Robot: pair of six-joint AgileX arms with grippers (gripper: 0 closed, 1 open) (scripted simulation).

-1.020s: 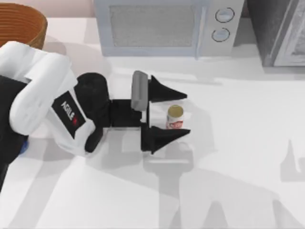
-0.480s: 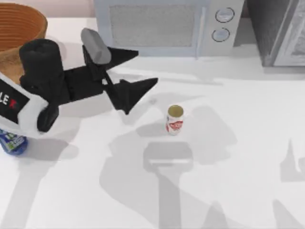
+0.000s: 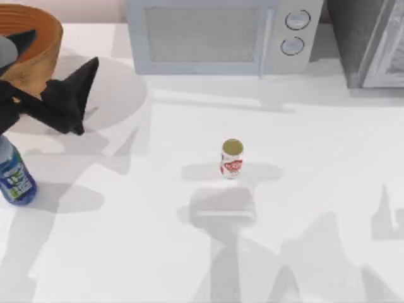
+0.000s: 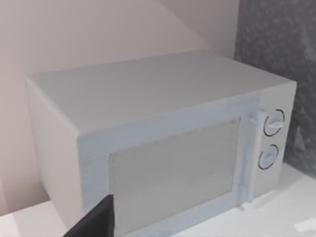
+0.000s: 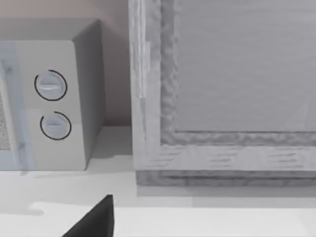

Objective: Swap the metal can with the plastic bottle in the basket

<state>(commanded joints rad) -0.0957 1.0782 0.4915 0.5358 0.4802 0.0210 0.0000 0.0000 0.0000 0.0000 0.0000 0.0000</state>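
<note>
The left gripper point(image 3: 44, 82) has swung away from the can point(image 3: 231, 158) to ten o'clock, fingers apart and empty, beside the basket point(image 3: 44, 50). The can stands at table centre, the bottle point(image 3: 14, 178) at nine o'clock (both outside the basket). Risk: the arm sweeping low could topple the bottle or nudge the basket.

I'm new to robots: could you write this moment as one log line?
left gripper: open, beside basket | metal can: upright mid-table | plastic bottle: table's left edge
</note>
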